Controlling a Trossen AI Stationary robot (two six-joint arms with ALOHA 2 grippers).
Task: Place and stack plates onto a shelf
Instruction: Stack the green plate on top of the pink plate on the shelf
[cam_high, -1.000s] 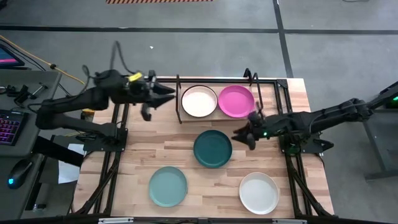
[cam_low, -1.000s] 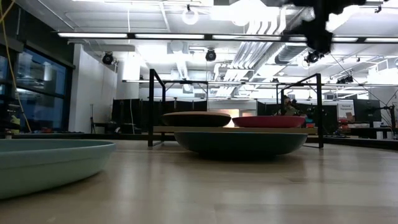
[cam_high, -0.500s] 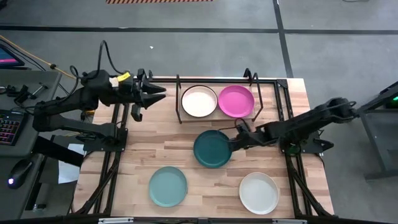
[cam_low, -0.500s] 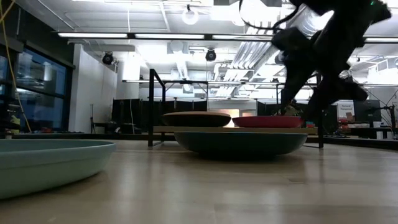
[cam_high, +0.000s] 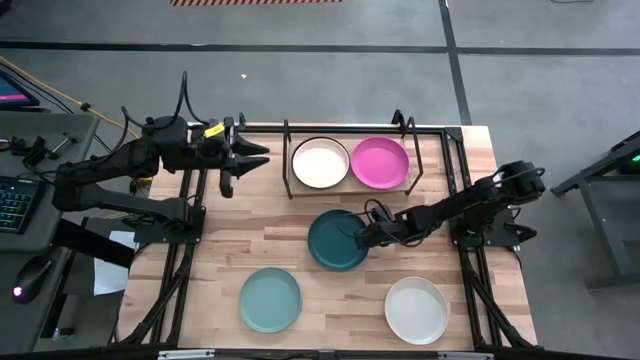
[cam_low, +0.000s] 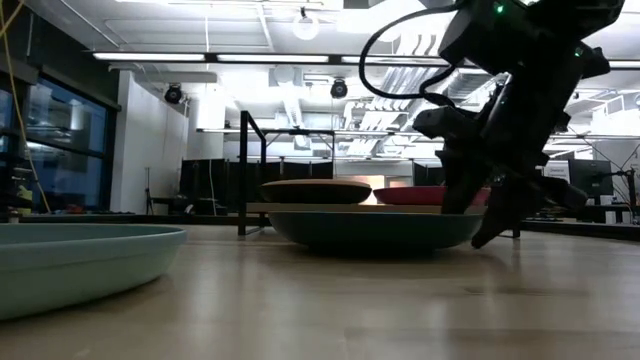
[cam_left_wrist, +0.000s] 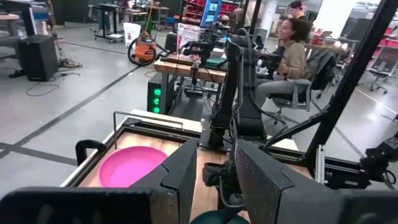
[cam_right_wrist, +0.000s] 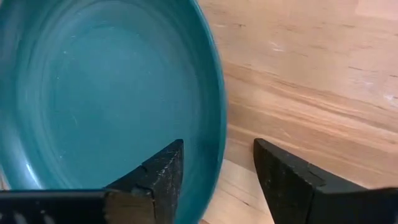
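Observation:
The dark teal plate (cam_high: 335, 242) lies on the table's middle. My right gripper (cam_high: 362, 238) is low at the plate's right rim, open, one finger over the plate's inside and one over the table (cam_right_wrist: 217, 155). My left gripper (cam_high: 246, 156) hovers open and empty left of the shelf (cam_high: 349, 190); its wrist view shows the gap between its fingers (cam_left_wrist: 216, 168). On the shelf's board sit the pale pink plate (cam_high: 320, 163) and the magenta plate (cam_high: 379, 162), side by side. The light teal plate (cam_high: 270, 299) and the white plate (cam_high: 417, 309) lie near the table's near edge. The black plate is under the pale pink plate, its rim showing. My right gripper straddles the dark teal plate's right rim (cam_right_wrist: 219, 118), coming low from the table's right and slanting down. One finger (cam_right_wrist: 158, 171) is inside the plate and one (cam_right_wrist: 280, 168) outside. I cannot tell whether either touches the rim. The plate lies flat on the table.
A black frame (cam_high: 455, 170) edges the table, with struts along both sides. The shelf's upright end bars (cam_high: 288, 140) stand beside the plates. Bare wood lies between the dark teal and white plates. Beyond the table a person sits at a desk (cam_left_wrist: 292, 50).
My right gripper has moved down to the dark teal plate's right rim, which now lies between its fingers. The dark teal plate has shifted slightly toward the table's left.

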